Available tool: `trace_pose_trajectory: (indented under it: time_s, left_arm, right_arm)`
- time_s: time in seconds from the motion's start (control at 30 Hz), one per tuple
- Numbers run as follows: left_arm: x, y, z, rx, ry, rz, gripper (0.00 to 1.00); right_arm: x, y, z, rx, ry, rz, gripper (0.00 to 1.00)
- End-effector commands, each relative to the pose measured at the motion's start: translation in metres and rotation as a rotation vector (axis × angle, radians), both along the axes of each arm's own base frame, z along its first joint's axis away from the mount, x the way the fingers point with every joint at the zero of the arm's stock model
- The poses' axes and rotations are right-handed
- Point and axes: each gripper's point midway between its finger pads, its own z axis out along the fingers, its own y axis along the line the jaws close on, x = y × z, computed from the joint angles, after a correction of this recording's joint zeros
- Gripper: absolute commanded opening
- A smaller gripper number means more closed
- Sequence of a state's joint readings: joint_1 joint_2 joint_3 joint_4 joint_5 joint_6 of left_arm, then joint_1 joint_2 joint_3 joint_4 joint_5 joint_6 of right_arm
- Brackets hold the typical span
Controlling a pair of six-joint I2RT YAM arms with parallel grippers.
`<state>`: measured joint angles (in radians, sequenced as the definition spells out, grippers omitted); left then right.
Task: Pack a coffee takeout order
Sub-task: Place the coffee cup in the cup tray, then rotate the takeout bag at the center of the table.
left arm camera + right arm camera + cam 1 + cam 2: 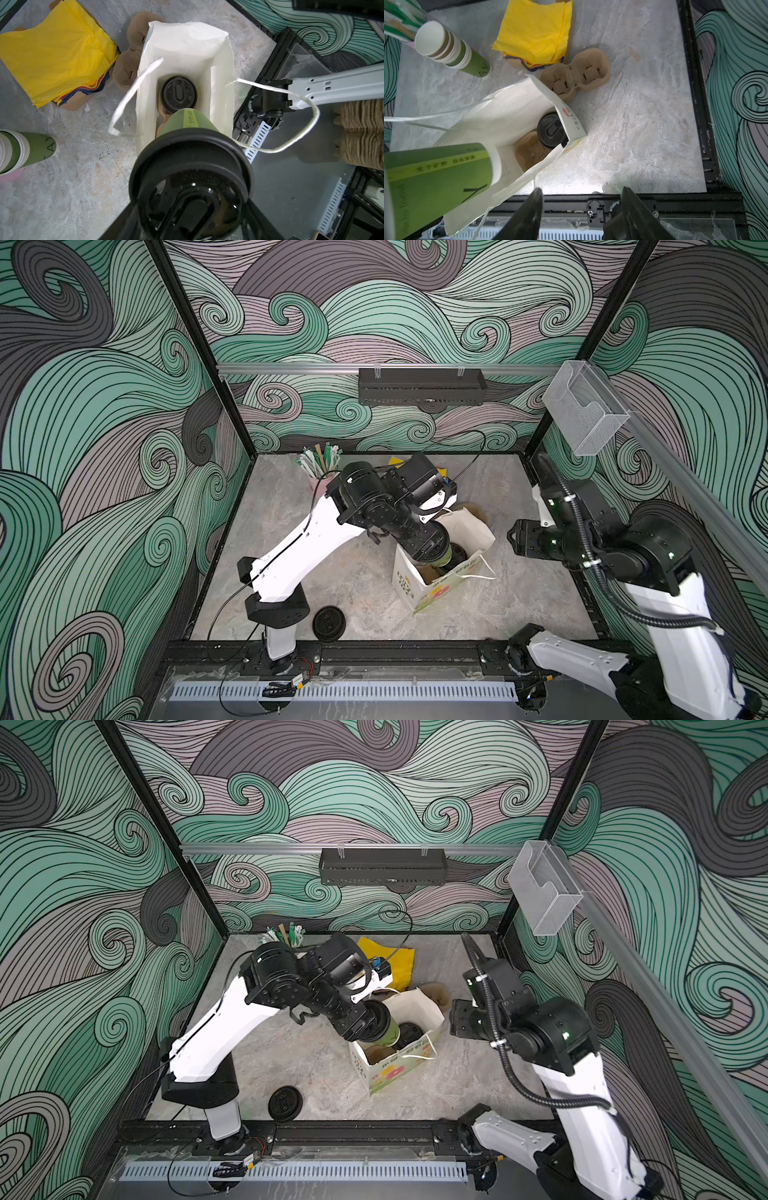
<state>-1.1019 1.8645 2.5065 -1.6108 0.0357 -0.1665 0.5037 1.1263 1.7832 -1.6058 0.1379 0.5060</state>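
My left gripper (191, 207) is shut on an olive-green cup (187, 124) with a black lid (191, 162). It holds the cup tilted over the mouth of the open white paper bag (187, 47); the same cup shows in both top views (444, 558) (390, 1033). Inside the bag another lidded cup (178, 94) (551, 129) stands in a brown carrier (529, 153). My right gripper (581, 199) hangs open and empty just right of the bag (469, 526). Yellow napkins (533, 31) lie behind the bag.
A stack of lidless green cups (452, 49) stands upright at the back left. A spare brown carrier (577, 72) sits behind the bag. One loose black lid (329, 623) rests near the front edge. The pink cup of straws (320, 466) stands at the back.
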Motion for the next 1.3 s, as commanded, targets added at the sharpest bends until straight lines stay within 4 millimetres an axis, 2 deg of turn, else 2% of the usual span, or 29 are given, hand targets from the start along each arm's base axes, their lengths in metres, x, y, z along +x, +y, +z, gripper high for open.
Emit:
trace_pose_trajectory:
  time_s: [0.0,0.13,0.23,0.47,0.67,0.97,1.27]
  left_arm:
    - [-0.004,0.028,-0.019,0.165,0.014,0.044,0.4]
    - [-0.002,0.026,-0.026,0.198,0.009,0.052,0.4]
    - [-0.002,0.024,-0.029,0.209,0.004,0.053,0.4]
    - [-0.001,0.029,-0.034,0.252,-0.002,0.064,0.39]
    - [-0.003,0.029,-0.039,0.272,0.004,0.051,0.39]
    - [-0.006,0.033,-0.049,0.31,0.025,0.055,0.39]
    - [-0.008,0.045,-0.057,0.36,0.035,0.057,0.39]
  right_arm:
    - [-0.009,0.026,-0.02,0.059,0.183,0.177,0.61]
    - [0.004,0.034,-0.035,0.115,0.226,0.243,0.64]
    - [0.016,0.034,-0.052,0.093,0.249,0.265,0.63]
    - [0.043,0.026,-0.071,0.0,0.22,0.268,0.5]
    - [0.058,0.024,-0.076,-0.049,0.21,0.282,0.39]
    - [0.053,0.037,-0.08,0.011,0.225,0.33,0.18]
    - [0.041,0.049,-0.074,0.047,0.232,0.375,0.05]
